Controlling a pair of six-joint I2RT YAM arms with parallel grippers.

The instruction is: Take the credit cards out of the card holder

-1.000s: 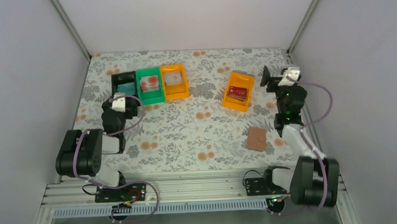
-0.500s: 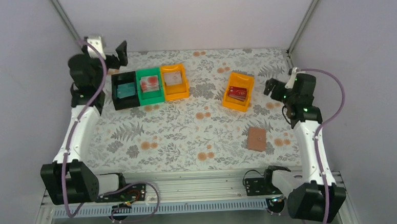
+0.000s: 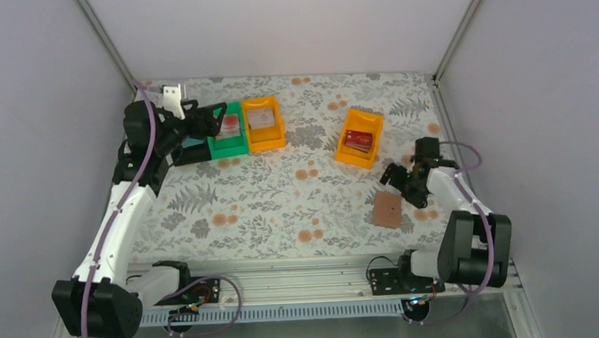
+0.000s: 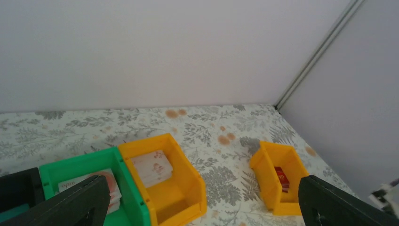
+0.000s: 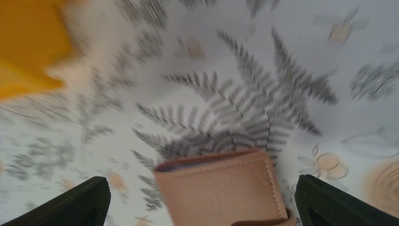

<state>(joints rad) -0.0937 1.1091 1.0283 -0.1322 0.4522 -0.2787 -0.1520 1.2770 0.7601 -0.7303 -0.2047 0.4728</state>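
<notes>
Pale walls enclose a table under a grey-fern, orange-blossom cloth point(image 3: 282, 193). Near its right edge, the brownish-pink stitched folding card holder point(image 3: 387, 209) lies flat and shut. The right gripper point(image 3: 402, 185) hangs low just past the holder's far edge, jaws spread wide and empty. The left gripper point(image 3: 212, 119), also wide open and empty, hovers over the far-left green plastic bin point(image 3: 230, 152).

Pale cards lie in that bin and in the orange plastic bin point(image 3: 268, 145) beside it. A dark red plastic card point(image 3: 358, 141) sits in a separate orange bin point(image 3: 355, 160). Whether any cards remain inside the holder cannot be told.

Opening something this thin probably calls for catching only the top flap at its edge while the lower leaf stays pinned. The white print on the red card is too small to read, and no brand is legible.
</notes>
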